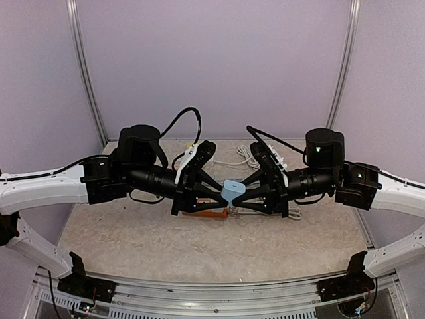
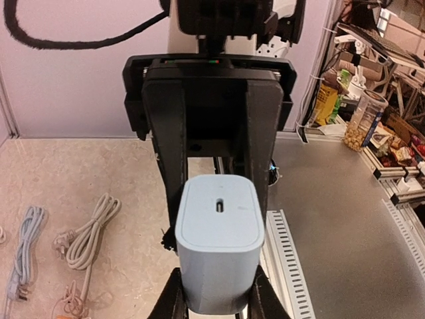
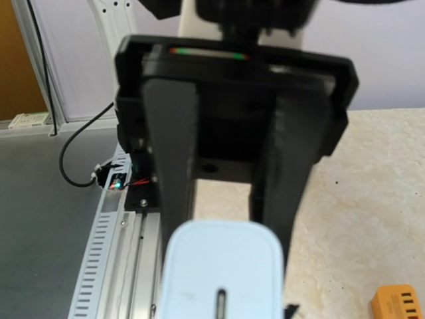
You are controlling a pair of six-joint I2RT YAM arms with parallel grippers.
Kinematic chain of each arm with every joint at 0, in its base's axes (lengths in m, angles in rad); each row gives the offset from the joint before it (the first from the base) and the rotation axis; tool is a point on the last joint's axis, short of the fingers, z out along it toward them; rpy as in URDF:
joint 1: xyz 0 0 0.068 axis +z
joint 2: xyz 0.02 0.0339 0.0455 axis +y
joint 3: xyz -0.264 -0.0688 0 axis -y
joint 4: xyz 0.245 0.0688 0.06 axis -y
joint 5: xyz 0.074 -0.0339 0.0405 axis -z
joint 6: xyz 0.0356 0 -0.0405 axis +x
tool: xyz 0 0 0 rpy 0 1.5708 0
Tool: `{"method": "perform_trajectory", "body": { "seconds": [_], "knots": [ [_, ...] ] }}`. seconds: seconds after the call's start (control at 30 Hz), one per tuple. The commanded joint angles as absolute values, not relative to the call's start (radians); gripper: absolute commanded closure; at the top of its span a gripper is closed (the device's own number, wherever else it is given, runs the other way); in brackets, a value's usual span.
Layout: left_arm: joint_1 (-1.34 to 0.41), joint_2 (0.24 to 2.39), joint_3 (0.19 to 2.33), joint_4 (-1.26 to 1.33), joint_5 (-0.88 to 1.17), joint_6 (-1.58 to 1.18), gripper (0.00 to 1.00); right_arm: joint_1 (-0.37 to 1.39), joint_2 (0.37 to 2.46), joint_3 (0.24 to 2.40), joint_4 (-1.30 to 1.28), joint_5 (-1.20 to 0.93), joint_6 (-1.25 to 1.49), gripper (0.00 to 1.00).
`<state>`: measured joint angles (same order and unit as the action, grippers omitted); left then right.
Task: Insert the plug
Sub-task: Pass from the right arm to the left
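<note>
Over on the left side of the bench [image 1: 133, 242], the left arm [image 1: 46, 186] comes in sideways toward the middle. Its left claw [image 1: 214, 193] is closed tight on the plug [image 1: 232, 191]. From the left wrist cam you can see its fingers [image 2: 171, 300] pinching the bottom end of the plug [image 2: 219, 246], one on each side.

The plug itself is a light blue rounded block with a little slot in the face pointing at that camera. It sits pretty much dead centre over the bench, up between the two claws.

Just under the left claw, lying on the bench, there's an orange power strip [image 1: 207, 212]. In the right wrist cam it only peeks in at the bottom right corner [image 3: 397, 302], clearly apart from the plug [image 3: 222, 279], so the plug isn't in it yet.

Then the right claw [image 1: 249, 193] comes in from the other side, also clamped shut on the same plug. The left wrist cam shows its black fingers [image 2: 171, 166] hugging both sides of the blue block. So both claws have hold of it at once, nose to nose.

Behind them, near the far edge, there's a bundle of white cable [image 1: 246, 158]. The right arm [image 1: 392, 193] runs off toward the right edge.
</note>
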<state>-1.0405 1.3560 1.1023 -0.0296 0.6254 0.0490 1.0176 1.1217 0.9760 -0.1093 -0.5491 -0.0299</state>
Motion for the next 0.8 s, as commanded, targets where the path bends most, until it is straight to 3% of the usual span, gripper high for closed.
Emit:
{"method": "perform_trajectory", "body": {
  "seconds": [0.0,0.1,0.3,0.37,0.57,0.77],
  "knots": [
    [-1.045,1.365,1.104,-0.009,0.616,0.041,0.94,1.011,1.122,0.971,-0.095,-0.561,-0.026,0.83],
    [-1.046,1.362,1.102,-0.008,0.604,0.041,1.00,1.013,1.118,0.974,-0.102,-0.553,-0.025,0.78],
    [-1.046,1.358,1.099,-0.008,0.597,0.045,1.00,1.012,1.095,0.973,-0.098,-0.504,-0.004,0.38],
    [-1.045,1.360,1.100,-0.008,0.601,0.044,1.00,1.012,1.088,0.973,-0.088,-0.501,-0.002,0.31],
    [-1.048,1.370,1.110,-0.016,0.613,0.045,1.00,1.013,1.115,1.004,-0.098,-0.520,-0.002,0.29],
    [-1.055,1.382,1.128,-0.057,0.600,0.071,1.00,1.012,1.159,1.052,-0.158,-0.527,-0.009,0.36]
  ]
}}
